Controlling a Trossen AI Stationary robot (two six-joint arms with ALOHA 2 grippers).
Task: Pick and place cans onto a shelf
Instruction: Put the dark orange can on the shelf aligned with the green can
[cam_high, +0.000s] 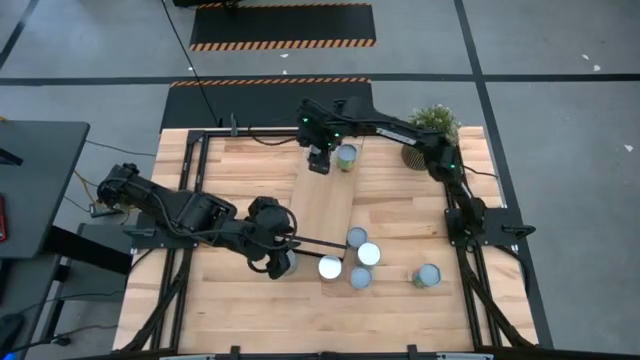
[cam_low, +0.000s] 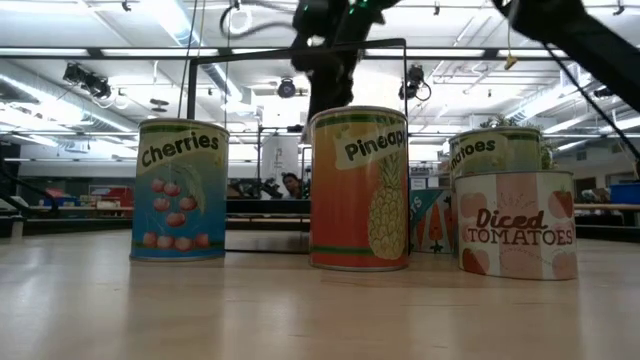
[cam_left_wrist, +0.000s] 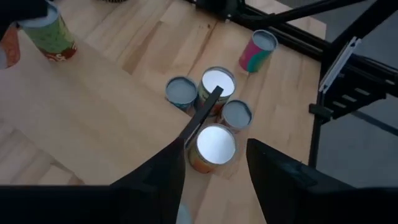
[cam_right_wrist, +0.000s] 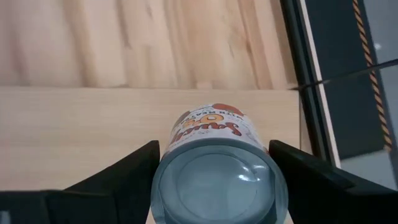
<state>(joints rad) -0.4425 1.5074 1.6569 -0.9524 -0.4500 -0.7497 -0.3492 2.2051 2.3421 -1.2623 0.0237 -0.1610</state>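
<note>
The light-wood shelf (cam_high: 325, 205) lies on the table, with its thin black frame (cam_high: 315, 243) at the near end. My right gripper (cam_high: 328, 160) is over the shelf's far end, shut on a can with a pale blue top (cam_right_wrist: 217, 180), which also shows in the high view (cam_high: 346, 157). My left gripper (cam_left_wrist: 214, 171) is shut on the frame's black bar. It hovers just left of an orange can with a white top (cam_left_wrist: 214, 146). That can stands with three others (cam_high: 356, 237) (cam_high: 369, 254) (cam_high: 361, 278) by the shelf's near end. Another can (cam_high: 427, 276) stands apart to the right. My right gripper has the can between its two fingers, one finger (cam_right_wrist: 134, 171) on each side of the can's wall just below the rim (cam_right_wrist: 163, 163). The fingers come from above, pointing down. The can is upright over the shelf board; whether its base rests there I cannot tell.
A potted plant (cam_high: 432, 125) stands at the table's far right corner. The frame's black bar (cam_left_wrist: 202, 118) crosses in front of the clustered cans. In the low view, the cherries (cam_low: 180, 190), pineapple (cam_low: 360, 190) and diced tomatoes (cam_low: 515, 225) cans stand close to the camera.
</note>
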